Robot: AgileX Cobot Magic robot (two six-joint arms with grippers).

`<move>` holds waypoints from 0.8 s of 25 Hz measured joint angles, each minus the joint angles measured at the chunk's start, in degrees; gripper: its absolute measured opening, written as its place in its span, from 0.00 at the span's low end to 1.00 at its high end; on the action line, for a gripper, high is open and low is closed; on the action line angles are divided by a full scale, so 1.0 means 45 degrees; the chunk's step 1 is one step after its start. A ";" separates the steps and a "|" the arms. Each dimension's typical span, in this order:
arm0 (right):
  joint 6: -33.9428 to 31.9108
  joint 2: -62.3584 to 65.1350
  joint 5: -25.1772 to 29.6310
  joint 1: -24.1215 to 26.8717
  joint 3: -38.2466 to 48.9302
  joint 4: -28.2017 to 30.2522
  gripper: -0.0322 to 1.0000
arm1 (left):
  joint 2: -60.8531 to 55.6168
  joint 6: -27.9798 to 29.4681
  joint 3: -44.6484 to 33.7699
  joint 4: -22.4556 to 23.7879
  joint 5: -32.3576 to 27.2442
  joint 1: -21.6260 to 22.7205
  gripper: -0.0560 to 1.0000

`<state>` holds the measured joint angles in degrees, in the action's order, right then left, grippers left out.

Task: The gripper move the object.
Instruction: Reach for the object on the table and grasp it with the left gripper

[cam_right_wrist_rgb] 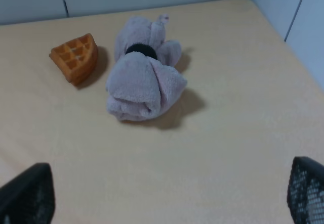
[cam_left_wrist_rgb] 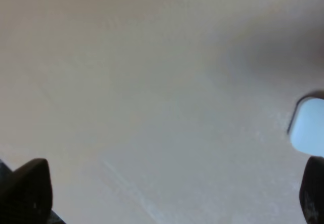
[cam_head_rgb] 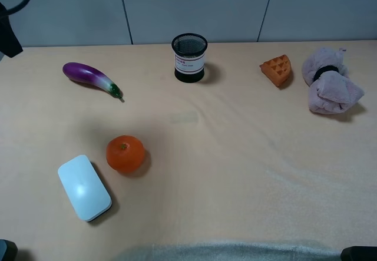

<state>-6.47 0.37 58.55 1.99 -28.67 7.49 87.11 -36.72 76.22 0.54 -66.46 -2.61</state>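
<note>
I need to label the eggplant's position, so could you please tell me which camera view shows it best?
The exterior high view: the eggplant lies whole and sharp there, stem included. The left wrist view catches only a blurred purple sliver at the frame's edge; the right wrist view misses it.

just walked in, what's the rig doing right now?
Nothing is held yet. The left gripper is open over the table, near the white mouse. The eggplant lies untouched at the far left, beyond the orange. The right gripper is open too, facing the waffle toy and pink cloth.
</note>
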 joint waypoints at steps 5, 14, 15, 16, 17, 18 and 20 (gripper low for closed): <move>0.0000 0.0000 0.0000 0.0000 0.0000 0.0000 0.70 | 0.1537 -0.0838 0.0802 0.0000 0.0011 0.0000 0.98; 0.0000 0.0000 0.0000 0.0000 0.0000 0.0000 0.70 | 0.3811 -0.2142 0.2091 0.0000 0.0011 0.0000 0.98; 0.0000 0.0000 0.0000 0.0000 0.0000 0.0000 0.70 | 0.4046 -0.2255 0.2218 0.0000 0.0011 0.0000 0.98; 0.0000 0.0000 0.0000 0.0000 0.0000 0.0000 0.70 | 0.4239 -0.2326 0.2365 0.0000 0.0011 0.0000 0.98; 0.0000 0.0000 0.0000 0.0000 0.0000 0.0000 0.70 | 0.4453 -0.2419 0.2517 0.0000 0.0011 0.0000 0.98; 0.0000 0.0000 0.0000 0.0000 0.0000 0.0000 0.70 | 0.4661 -0.2548 0.2676 0.0000 0.0011 0.0000 0.98; 0.0000 0.0000 0.0000 0.0000 0.0000 0.0000 0.70 | 0.4998 -0.2793 0.2942 0.0000 0.0011 0.0000 0.98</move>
<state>-6.47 0.37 58.55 1.99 -28.67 7.49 109.60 -49.29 89.46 0.54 -66.41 -2.61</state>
